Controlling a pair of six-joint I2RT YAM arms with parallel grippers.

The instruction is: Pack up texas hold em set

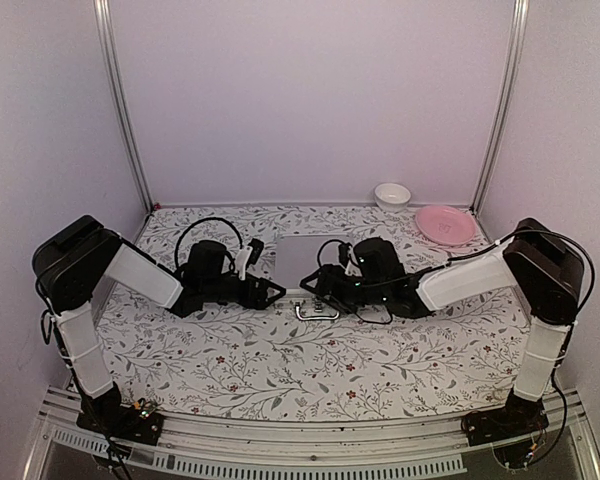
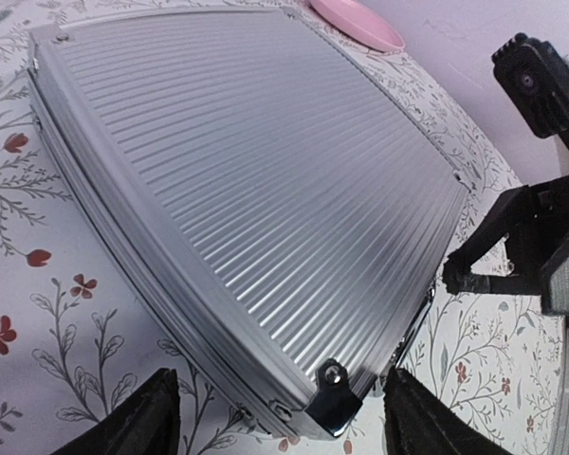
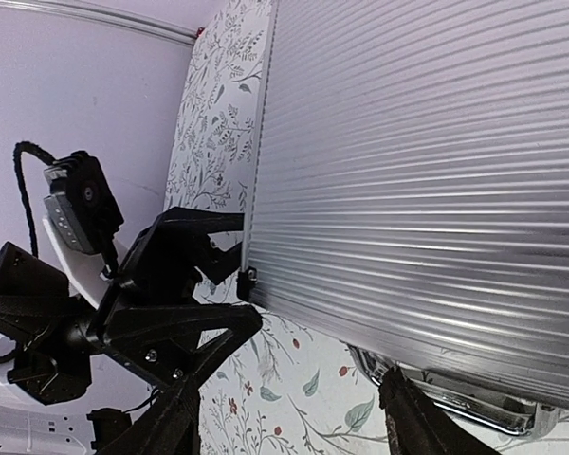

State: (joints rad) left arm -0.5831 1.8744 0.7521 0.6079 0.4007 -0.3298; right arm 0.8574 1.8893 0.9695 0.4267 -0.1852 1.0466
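The texas hold em set shows as a ribbed silver case (image 1: 302, 258) lying shut on the floral table, its metal handle (image 1: 317, 312) pointing toward the arms. My left gripper (image 1: 276, 292) is open at the case's near left corner. In the left wrist view that metal-capped corner of the case (image 2: 256, 180) sits between the wide-apart fingers of my left gripper (image 2: 280, 419). My right gripper (image 1: 316, 283) is open at the near edge by the handle. In the right wrist view the right gripper (image 3: 294, 422) holds nothing, with the case (image 3: 427, 161) above it and the handle (image 3: 455, 398) beside one finger.
A pink plate (image 1: 445, 225) and a white bowl (image 1: 392, 195) stand at the back right, near the wall. The two grippers face each other closely over the case's near edge. Metal frame posts (image 1: 120, 100) rise at the rear corners.
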